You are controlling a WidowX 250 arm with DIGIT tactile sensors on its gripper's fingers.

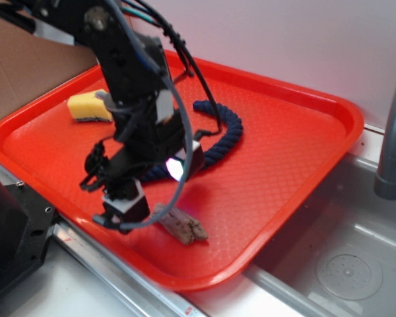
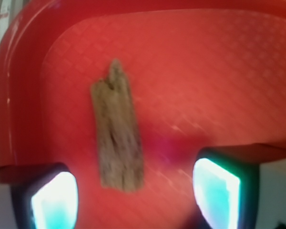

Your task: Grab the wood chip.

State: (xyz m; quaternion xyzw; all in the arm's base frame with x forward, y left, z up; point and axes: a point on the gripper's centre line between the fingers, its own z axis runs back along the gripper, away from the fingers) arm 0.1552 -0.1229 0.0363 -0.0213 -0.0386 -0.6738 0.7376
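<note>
The wood chip (image 1: 183, 226) is a rough brown-tan sliver lying flat on the red tray (image 1: 284, 165) near its front edge. In the wrist view the wood chip (image 2: 117, 128) runs lengthwise up the frame, its near end reaching between the two fingers. My gripper (image 1: 129, 214) hangs just left of and above the chip, open, with nothing held. From the wrist, the gripper (image 2: 136, 198) shows two glowing pads (image 2: 55, 200) spread wide on either side of the chip's near end, not touching it.
A dark blue twisted rope (image 1: 221, 135) curls in the tray's middle, behind the arm. A yellow sponge (image 1: 89, 105) sits at the tray's back left. A metal sink (image 1: 343, 264) with a grey faucet pipe (image 1: 393, 139) lies right of the tray.
</note>
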